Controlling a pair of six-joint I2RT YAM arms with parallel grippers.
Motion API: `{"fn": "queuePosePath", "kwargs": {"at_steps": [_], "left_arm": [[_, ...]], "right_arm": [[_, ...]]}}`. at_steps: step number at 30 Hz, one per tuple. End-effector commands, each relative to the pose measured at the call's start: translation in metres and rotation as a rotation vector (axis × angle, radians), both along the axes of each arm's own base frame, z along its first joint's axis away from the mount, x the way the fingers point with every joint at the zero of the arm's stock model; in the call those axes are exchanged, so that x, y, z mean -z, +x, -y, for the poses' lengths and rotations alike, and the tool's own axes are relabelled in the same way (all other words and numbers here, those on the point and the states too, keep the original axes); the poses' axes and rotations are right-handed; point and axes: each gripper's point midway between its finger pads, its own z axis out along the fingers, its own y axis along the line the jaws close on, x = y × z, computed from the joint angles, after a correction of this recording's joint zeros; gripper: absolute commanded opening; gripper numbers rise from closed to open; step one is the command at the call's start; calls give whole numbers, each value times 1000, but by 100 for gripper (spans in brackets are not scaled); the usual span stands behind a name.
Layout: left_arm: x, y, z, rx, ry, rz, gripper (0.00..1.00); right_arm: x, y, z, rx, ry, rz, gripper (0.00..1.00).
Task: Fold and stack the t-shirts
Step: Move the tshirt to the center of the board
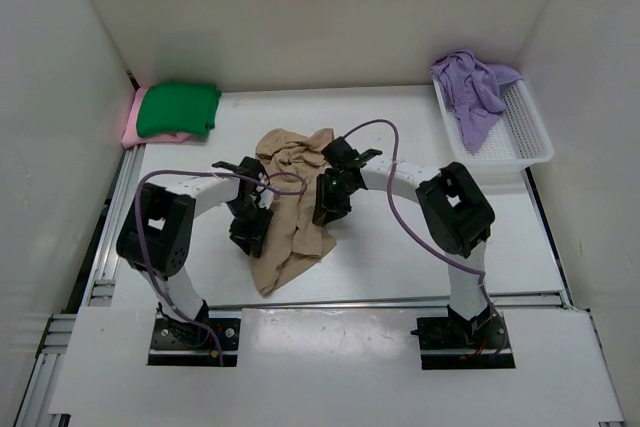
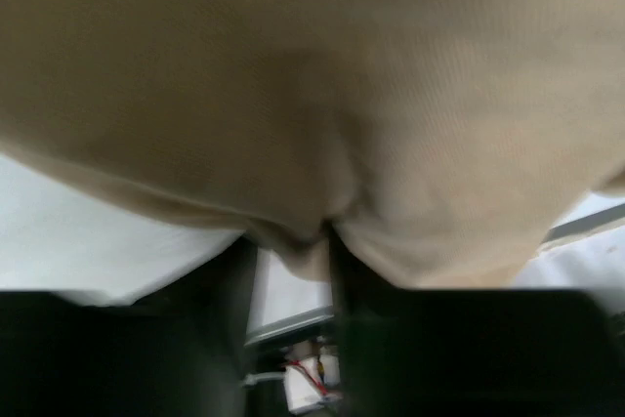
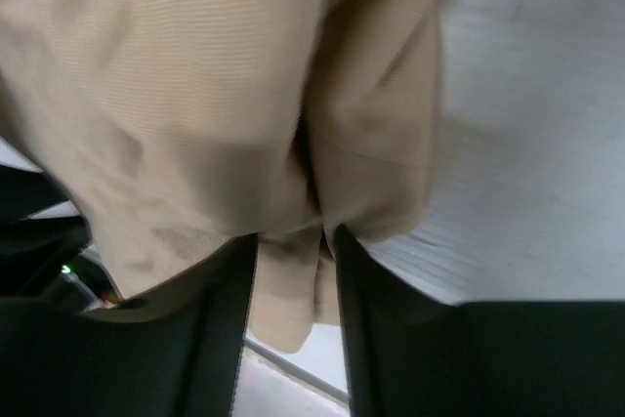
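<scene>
The tan t-shirt lies crumpled in the middle of the table, between both grippers. My left gripper is closing on its left edge; in the left wrist view the tan cloth fills the frame and a fold lies at the gripper. My right gripper is closing on the right side; in the right wrist view a fold of tan cloth hangs through the gripper. The dark green shirt lies folded on the pink shirt at the back left. The lavender shirt is heaped in the basket.
The white mesh basket stands at the back right by the wall. White walls close in the table on three sides. A metal rail runs along the near edge in front of the arm bases.
</scene>
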Motion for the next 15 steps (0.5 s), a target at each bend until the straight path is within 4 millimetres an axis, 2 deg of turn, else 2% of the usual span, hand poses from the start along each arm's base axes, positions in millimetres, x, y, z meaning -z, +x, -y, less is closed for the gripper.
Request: {"fn": "queuePosePath", "kwargs": {"at_steps": [1, 2, 3, 4, 6, 7, 8, 9, 10, 11, 12, 13, 14, 15], "left_arm": [[0, 1, 7, 12, -19, -19, 32], [-1, 4, 5, 13, -6, -12, 18], [-2, 8, -3, 0, 27, -2, 10], [-6, 19, -6, -11, 38, 29, 10], [-17, 35, -26, -43, 114, 92, 10], [-23, 48, -41, -91, 144, 128, 10], [-34, 65, -51, -122, 168, 186, 10], [-41, 76, -64, -151, 207, 227, 10], [-53, 95, -93, -214, 298, 310, 10], [-67, 114, -105, -253, 333, 376, 10], [-77, 124, -117, -284, 365, 410, 10], [-89, 133, -137, -330, 418, 447, 10], [-106, 148, -135, -345, 403, 503, 10], [-115, 148, -137, -354, 392, 507, 10]], "right_arm": [[-10, -2, -10, -7, 62, -15, 27], [-11, -4, -8, -7, 62, -15, 17], [-12, -2, -3, 5, 56, -8, 2], [-18, -1, 7, 24, 56, 5, 0], [-26, 2, 23, 60, 44, 38, 0], [-45, 12, 38, 108, 49, 98, 0], [-40, 6, 55, 133, 27, 91, 0], [-45, 6, 68, 161, 20, 99, 0], [-66, 14, 86, 213, 51, 145, 0], [-68, 13, 100, 246, 39, 148, 0], [-70, 10, 114, 257, 30, 153, 0], [-74, 10, 136, 304, 32, 171, 0], [-73, 6, 146, 314, 23, 173, 0], [-78, 7, 160, 344, 28, 195, 0]]}}
